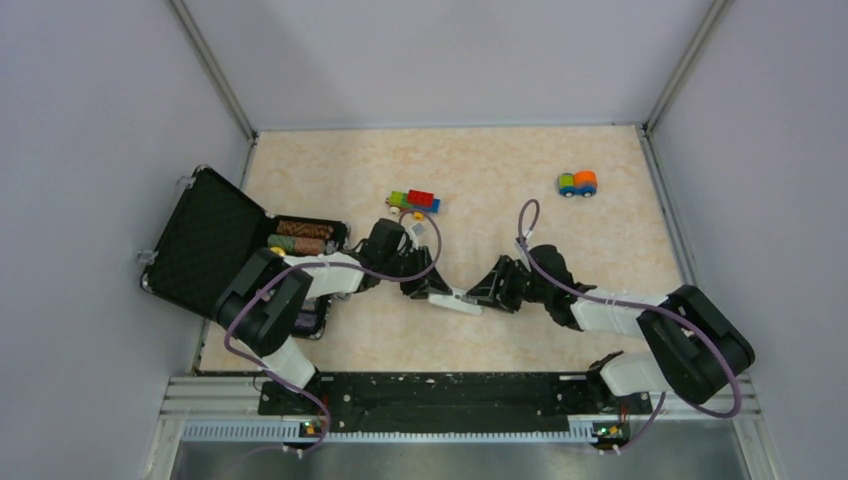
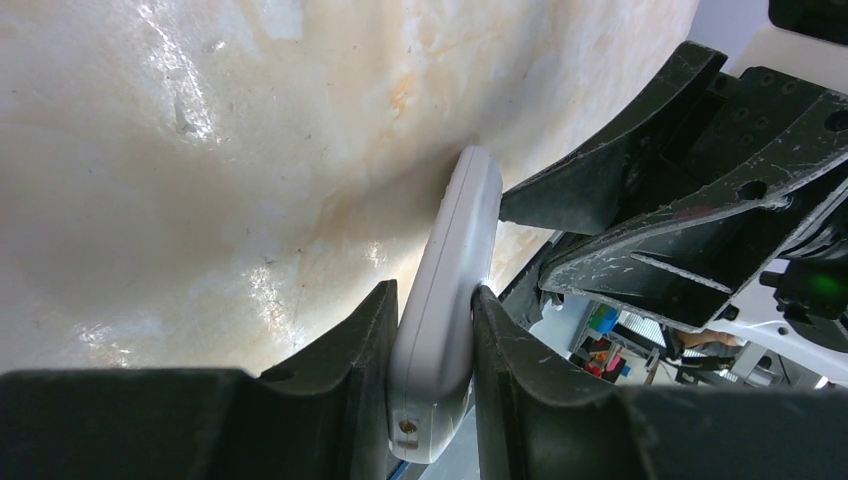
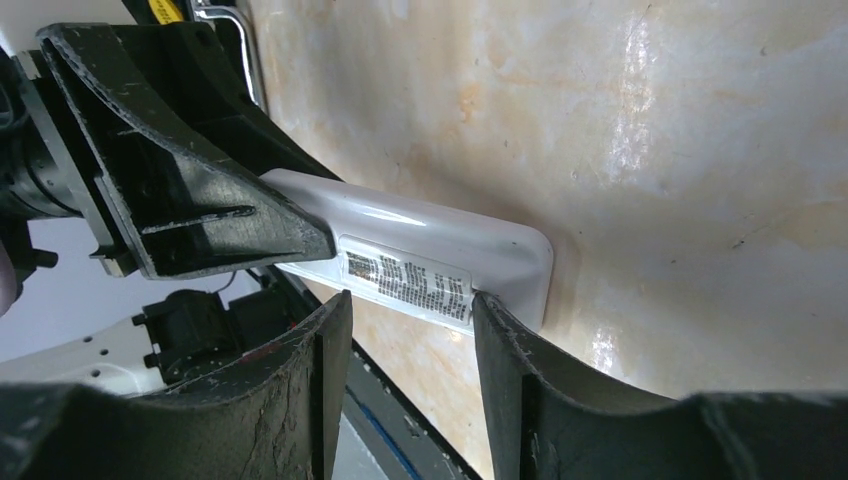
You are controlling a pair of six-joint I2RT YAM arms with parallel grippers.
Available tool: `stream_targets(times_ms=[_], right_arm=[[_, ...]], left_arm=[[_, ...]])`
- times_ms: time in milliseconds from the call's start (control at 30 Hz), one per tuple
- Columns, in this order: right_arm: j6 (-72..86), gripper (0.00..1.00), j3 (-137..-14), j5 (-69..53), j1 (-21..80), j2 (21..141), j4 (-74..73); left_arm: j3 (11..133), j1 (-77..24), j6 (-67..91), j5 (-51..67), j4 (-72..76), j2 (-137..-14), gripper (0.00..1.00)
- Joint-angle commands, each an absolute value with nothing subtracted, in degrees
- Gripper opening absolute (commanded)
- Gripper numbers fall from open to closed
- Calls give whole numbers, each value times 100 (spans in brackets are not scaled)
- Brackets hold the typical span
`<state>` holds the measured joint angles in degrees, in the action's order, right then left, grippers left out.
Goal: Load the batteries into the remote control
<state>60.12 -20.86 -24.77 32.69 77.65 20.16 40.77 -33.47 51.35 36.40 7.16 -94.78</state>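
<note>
- Far left: a black case (image 1: 205,245) lies open on the table (image 1: 520,170), its lid thrown back towards the wall. Rolls of poker chips (image 1: 303,229) are packed in its tray.
- The left gripper (image 2: 435,300) reaches from beside the case towards the middle of the table. Its fingers (image 2: 350,350) are closed tight on the near end of the remote control (image 2: 455,235), one pad flat against each broad face, with no gap showing on either side.
- Beyond the left gripper, further up the table, sits a multicoloured brick car (image 1: 415,200), close to the left arm.
- The remote control is at the middle of the table between the two grippers, held at a tilt by the left one. It is slim and white; the face towards the right wrist camera carries a silver printed label, and a small screw hole shows at the clamped end.
- The right gripper (image 1: 492,288) comes in from the right at the free end of the remote. Its fingers (image 3: 505,370) stand about half open, with table showing through the gap. One tip is right against the remote's corner and the other is just below its edge; they have hold of nothing.
- Far right, near the back wall: a small blue, green and orange toy car (image 1: 578,184), alone on the table.
</note>
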Motion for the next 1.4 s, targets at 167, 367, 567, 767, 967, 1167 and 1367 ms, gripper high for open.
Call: stream_targets(times_ms=[167,367,567,767,967,1167,1367], right_arm=[[6355,47,-1841,-3254,3544,8052,3726],[6224,47,-2002,-3212,3543,7652,3689],[6150,47,-2153,-2843,3526,7195,3213],[6155,47,-2181,-2612,3482,6894,3055],[6140,47,-2331,-2489,3474,6910,2910],[5760,47,-2695,-1849,3408,6727,2027],[5565,48,-3029,-1379,3304,6636,1546]], left_arm=[[3928,-3604,5190,2783,294,-9812,0],[4043,-3608,5063,2444,-161,-9687,0],[4293,-3607,4870,2194,-856,-9725,0],[4356,-3595,4841,1987,-1198,-9800,0],[4380,-3595,4874,1982,-1203,-9853,0],[4388,-3597,4826,1861,-1400,-9786,0],[4416,-3589,4849,1774,-1535,-9753,0]])
